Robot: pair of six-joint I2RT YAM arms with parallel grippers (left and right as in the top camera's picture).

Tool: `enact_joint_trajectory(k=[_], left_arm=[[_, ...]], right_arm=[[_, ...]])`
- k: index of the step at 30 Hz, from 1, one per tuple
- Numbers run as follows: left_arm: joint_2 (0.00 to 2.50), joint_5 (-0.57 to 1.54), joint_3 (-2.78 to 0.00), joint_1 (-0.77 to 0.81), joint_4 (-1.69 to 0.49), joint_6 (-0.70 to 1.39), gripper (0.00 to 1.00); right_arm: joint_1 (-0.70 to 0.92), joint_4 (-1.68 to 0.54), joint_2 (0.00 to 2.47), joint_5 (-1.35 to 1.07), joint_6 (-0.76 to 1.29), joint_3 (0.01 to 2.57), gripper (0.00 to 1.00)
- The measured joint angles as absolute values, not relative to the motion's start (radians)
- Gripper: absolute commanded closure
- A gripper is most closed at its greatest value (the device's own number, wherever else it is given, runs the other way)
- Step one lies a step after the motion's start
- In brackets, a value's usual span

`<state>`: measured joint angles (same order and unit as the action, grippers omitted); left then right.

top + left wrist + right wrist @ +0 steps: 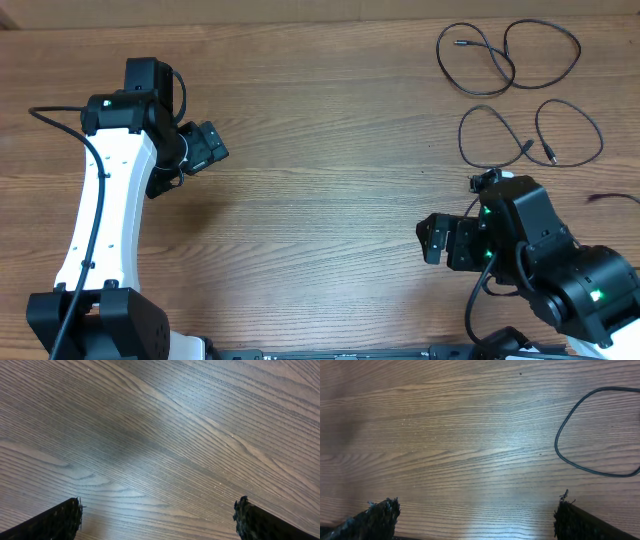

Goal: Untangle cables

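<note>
Both arms are hanging back over the table (320, 100), and neither one is working a cord. The left gripper (210, 148) is standing wide open with nothing in it; its wrist view is showing only wood grain between the two fingers (60, 520). The right gripper (432, 240) is likewise spread wide and holding nothing.

Two cables are lying at about 1 to 2 o'clock on the table, and a third is lying partly under the right arm. The upper cable (512, 72) is sitting in two loops that meet in the middle. The lower cable (520, 140) is spreading in two loops just below it, and the two do not appear to be touching. A loop of the third cable is showing at 3 o'clock in the right wrist view.

Judging by this, the sorting is looking largely done, with the upper cable's meeting point the only doubtful spot. Any next move is falling to the right arm, which would reach toward 1 o'clock and press its fingertips down to the wood to catch so thin a strand.

The upper cable is lying close to the 12 o'clock edge of the view, so pulling that way is risky. Bare wood is opening toward 9 and 10 o'clock for dragging a cord out.
</note>
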<state>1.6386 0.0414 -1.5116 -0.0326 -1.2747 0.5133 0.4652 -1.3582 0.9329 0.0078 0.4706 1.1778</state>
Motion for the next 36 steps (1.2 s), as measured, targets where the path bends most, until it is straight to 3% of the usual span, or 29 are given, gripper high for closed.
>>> enact_joint_trajectory(k=[12,23,36], left_arm=[[1.639,0.041,-1.512,-0.033,-1.275,0.513,0.0],[1.639,0.041,-1.512,-0.033,-1.275,0.513,0.01],[1.639,0.042,-1.512,-0.033,-1.275,0.513,0.0]], right_arm=[[0.466,-1.354,0.975,0.037,0.47,1.178,0.0],[0.448,-1.198,0.998,0.056,0.395,1.177,0.0],[0.063,-0.992,0.722,-0.054,0.177,0.942,0.0]])
